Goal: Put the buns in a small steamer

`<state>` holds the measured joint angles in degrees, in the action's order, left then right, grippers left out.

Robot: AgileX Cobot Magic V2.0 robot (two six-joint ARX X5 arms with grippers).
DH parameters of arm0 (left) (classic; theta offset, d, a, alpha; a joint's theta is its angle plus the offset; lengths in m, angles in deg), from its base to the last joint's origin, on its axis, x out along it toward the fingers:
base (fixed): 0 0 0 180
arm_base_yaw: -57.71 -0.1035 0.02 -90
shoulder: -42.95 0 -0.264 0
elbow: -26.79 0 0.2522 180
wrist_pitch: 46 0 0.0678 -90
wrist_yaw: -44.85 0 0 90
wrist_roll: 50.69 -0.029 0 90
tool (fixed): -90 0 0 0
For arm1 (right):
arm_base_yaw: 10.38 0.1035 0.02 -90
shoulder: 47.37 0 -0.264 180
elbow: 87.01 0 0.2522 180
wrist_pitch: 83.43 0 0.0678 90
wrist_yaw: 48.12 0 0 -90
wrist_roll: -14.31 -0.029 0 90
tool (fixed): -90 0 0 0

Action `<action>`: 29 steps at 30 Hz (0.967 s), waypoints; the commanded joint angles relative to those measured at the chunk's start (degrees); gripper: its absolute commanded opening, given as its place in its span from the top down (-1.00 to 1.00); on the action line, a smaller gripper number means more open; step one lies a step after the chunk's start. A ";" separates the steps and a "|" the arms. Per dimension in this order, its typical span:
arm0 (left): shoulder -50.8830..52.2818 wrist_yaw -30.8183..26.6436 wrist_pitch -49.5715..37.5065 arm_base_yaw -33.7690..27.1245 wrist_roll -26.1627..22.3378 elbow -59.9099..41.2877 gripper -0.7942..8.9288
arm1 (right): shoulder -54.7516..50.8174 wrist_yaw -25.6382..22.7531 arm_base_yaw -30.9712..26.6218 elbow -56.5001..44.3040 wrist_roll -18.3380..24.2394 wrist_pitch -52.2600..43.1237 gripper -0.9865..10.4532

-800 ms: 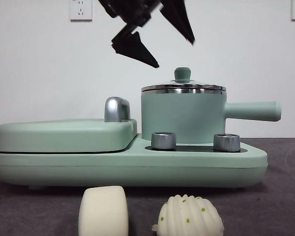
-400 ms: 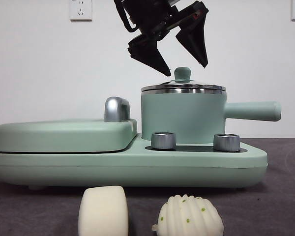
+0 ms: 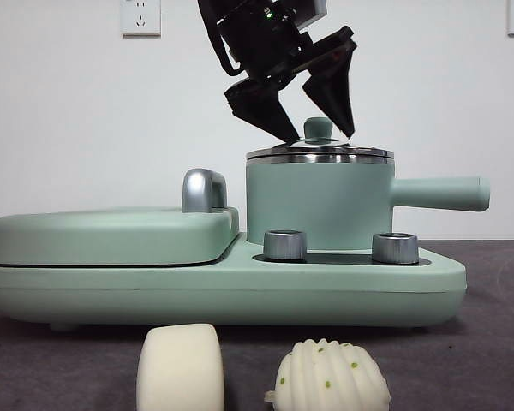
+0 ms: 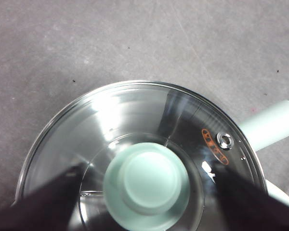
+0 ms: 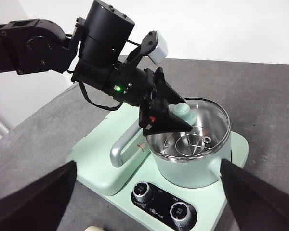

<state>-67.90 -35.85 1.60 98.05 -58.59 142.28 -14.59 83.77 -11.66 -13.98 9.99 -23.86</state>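
The left gripper (image 3: 319, 128), jaws spread, straddled the lid knob (image 3: 318, 128) at 12 o'clock above the small steamer (image 3: 319, 205); an off-centre closure risked slipping off.

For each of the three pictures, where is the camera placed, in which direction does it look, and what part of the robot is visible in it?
Front view: low at table height, looking level across the buns to the small steamer; the left gripper comes from above.
Left wrist view: on the left arm, looking straight down at the lid knob; its open jaws rise either side of the knob.
Right wrist view: on the waiting right arm, high, looking down at the appliance; the right gripper is open, and the left arm shows too.
Shared: all three show the steamer lid and the left gripper.
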 commanded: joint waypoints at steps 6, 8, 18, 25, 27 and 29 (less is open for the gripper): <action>-1.27 0.17 -0.59 0.17 0.46 1.73 0.53 | 0.46 0.09 0.07 1.07 -0.17 -0.31 0.00; -1.27 0.17 -0.63 0.17 0.44 1.73 0.61 | 0.46 0.09 0.07 1.07 -0.17 -0.31 0.00; -1.16 0.15 0.04 0.15 0.57 2.49 0.80 | 0.46 0.09 0.07 1.07 -0.17 -0.26 0.00; -1.16 0.15 4.37 0.15 0.52 8.94 0.80 | 0.48 0.07 0.07 1.07 -0.17 -0.24 0.00; -1.14 0.15 5.18 0.11 0.46 11.21 0.80 | 0.48 0.07 0.07 1.07 -0.15 -0.26 0.00; -1.14 0.15 5.90 -0.17 0.46 13.33 0.80 | 0.48 0.07 0.07 1.07 -0.17 -0.24 0.00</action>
<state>-68.27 -35.92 8.73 97.83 -58.56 152.86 -14.59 83.77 -11.66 -13.98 9.97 -23.82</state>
